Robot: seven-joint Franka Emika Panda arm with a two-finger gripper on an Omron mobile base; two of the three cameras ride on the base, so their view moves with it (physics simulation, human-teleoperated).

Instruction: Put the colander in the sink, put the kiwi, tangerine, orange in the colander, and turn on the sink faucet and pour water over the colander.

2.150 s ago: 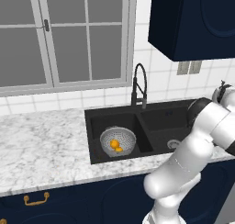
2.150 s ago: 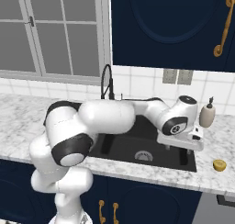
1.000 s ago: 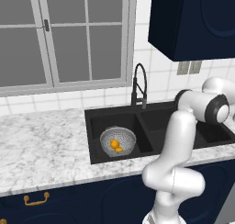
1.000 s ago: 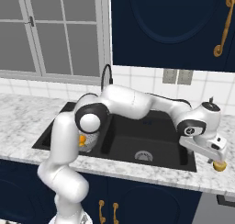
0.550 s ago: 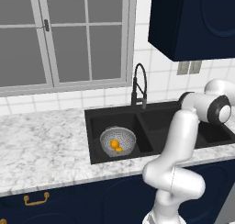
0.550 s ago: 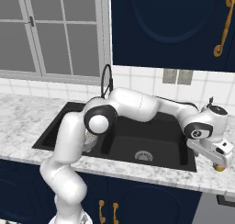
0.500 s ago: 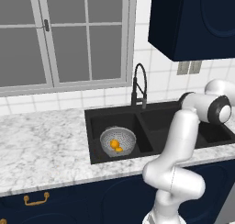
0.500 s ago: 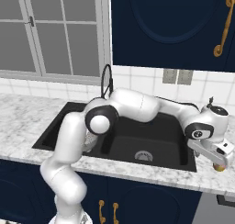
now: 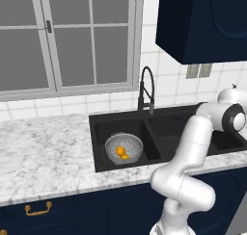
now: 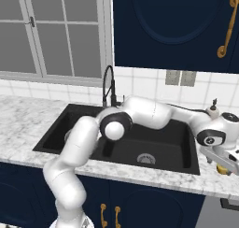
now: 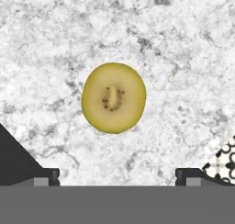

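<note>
The counter (image 11: 183, 58) looks like polished white marble, mottled with grey veins. On it the kiwi (image 11: 114, 98) shows a smooth, matt yellow-green cut face with dark seeds. The sink (image 9: 169, 133) reads as matt black, its drain (image 10: 146, 159) silvery metal. The colander (image 9: 124, 147) is grey perforated metal. The faucet (image 9: 146, 90) is black and dull. Cabinets (image 10: 177, 26) are smooth dark blue with brassy handles (image 10: 227, 24).

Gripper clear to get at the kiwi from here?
Probably yes. In the hand view the kiwi lies alone on bare marble counter, centred ahead of the open gripper, with nothing between the fingertips and the fruit.
</note>
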